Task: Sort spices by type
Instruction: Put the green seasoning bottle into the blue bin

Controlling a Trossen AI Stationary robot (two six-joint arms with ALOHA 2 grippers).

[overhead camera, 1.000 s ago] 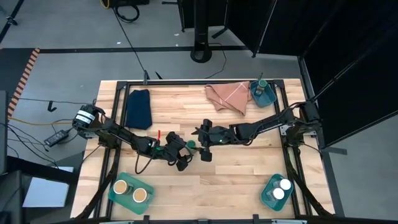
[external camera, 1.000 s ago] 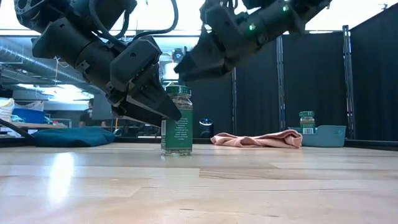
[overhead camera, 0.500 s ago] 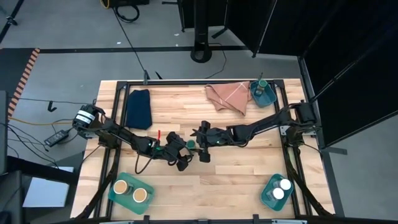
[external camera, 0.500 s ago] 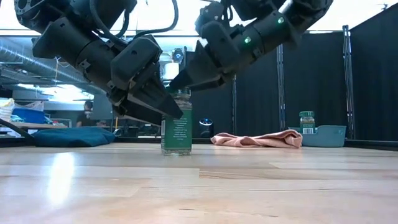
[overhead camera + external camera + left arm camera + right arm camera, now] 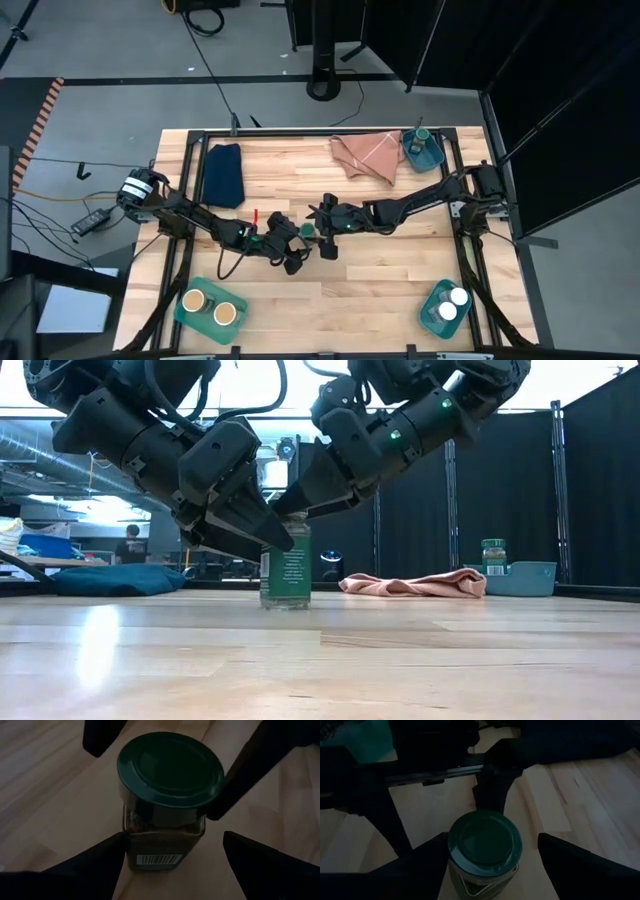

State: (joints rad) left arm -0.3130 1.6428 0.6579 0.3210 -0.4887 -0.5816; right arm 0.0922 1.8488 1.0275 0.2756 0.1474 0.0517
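Note:
A green-lidded spice jar (image 5: 285, 568) stands upright on its base at the table's middle, between my two grippers. My left gripper (image 5: 175, 838) comes from the table's left, open, with one finger on each side of the jar's glass body (image 5: 165, 837). My right gripper (image 5: 492, 839) slants down from the table's right, open, with its fingers on either side of the green lid (image 5: 485, 840). A second green-lidded jar (image 5: 419, 133) stands in the far right bin (image 5: 428, 156). My left gripper has one finger (image 5: 107, 851) close against the jar's body; I cannot tell whether it touches, and the other finger stands clear. My right gripper has one finger (image 5: 427, 852) close beside the lid's rim; I cannot tell whether it touches, and a gap shows at the other finger.
A teal bin (image 5: 190, 318) with two tan-lidded jars stands near left. Another bin (image 5: 432, 322) with two white-lidded jars is near right. A navy cloth (image 5: 224, 175) and a pink cloth (image 5: 365, 155) lie at the far side. A person (image 5: 130, 546) is in the room behind.
My right gripper has come down and toward the table's left, from above the jar to the height of its lid. The jar has stayed standing where it was.

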